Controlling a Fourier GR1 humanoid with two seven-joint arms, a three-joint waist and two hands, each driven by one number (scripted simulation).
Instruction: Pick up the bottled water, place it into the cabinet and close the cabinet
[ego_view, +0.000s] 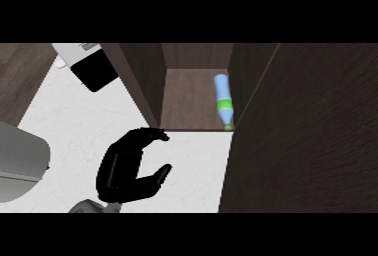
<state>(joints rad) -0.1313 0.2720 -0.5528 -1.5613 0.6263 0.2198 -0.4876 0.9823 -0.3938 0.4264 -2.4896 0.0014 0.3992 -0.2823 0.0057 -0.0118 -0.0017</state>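
A white marbled table (88, 125) runs from the near edge toward the far side, with a dark wood cabinet (303, 150) standing on its right part. The cabinet's open compartment faces the viewer, its brown floor showing between a left side panel (136, 80) and a broad dark door or wall that fills the right of the view. Inside that compartment, against its right side, lies the bottled water (223, 100): pale blue body at the far end, green band and green cap toward the near edge. On the table in front of the opening, the left hand (125, 172) is raised, its fingers (148, 135) curled over and the thumb apart, holding nothing. A black and white appliance (88, 67) sits far left; a grey object (18, 160) lies at the left edge.
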